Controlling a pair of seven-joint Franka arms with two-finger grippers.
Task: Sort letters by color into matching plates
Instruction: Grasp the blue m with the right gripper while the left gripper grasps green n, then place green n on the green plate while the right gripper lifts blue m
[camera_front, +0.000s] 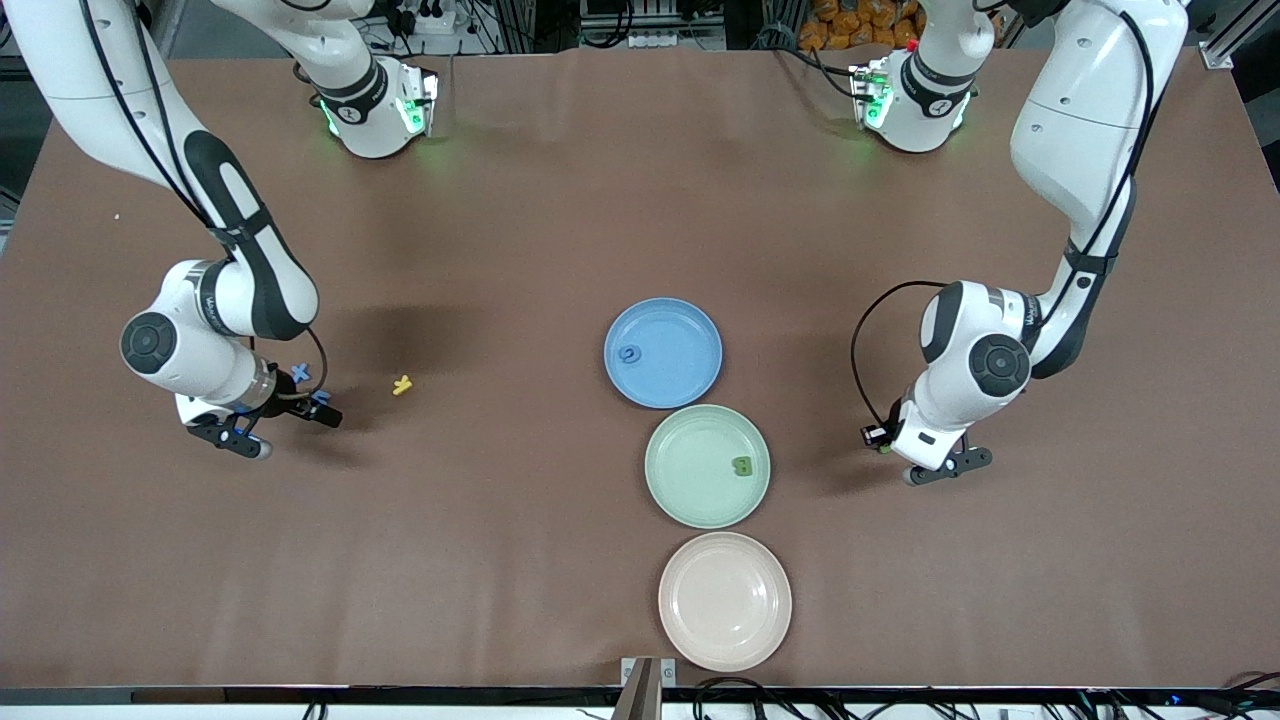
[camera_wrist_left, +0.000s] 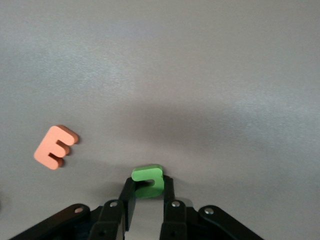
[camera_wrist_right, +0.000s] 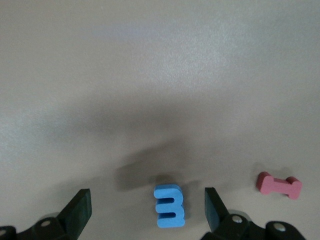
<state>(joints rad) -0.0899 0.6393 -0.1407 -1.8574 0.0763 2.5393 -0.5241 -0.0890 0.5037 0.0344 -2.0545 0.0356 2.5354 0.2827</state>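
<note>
My left gripper (camera_wrist_left: 148, 186) is shut on a green letter (camera_wrist_left: 147, 174), low over the table beside the green plate (camera_front: 690, 485) toward the left arm's end; it shows in the front view (camera_front: 880, 442). The green plate holds a green letter (camera_front: 742, 466). My right gripper (camera_wrist_right: 146, 199) is open, low over the table toward the right arm's end, with a blue letter (camera_wrist_right: 169, 205) lying between its fingers; it shows in the front view (camera_front: 312, 405). A second blue letter (camera_front: 300, 372) lies close by. The blue plate (camera_front: 685, 330) holds a blue letter (camera_front: 629, 353). The pinkish-beige plate (camera_front: 725, 600) is bare.
A yellow letter (camera_front: 402, 385) lies between the right gripper and the plates. An orange letter (camera_wrist_left: 55, 146) lies near the left gripper. A red letter (camera_wrist_right: 279, 185) lies near the right gripper. The three plates stand in a row at the table's middle.
</note>
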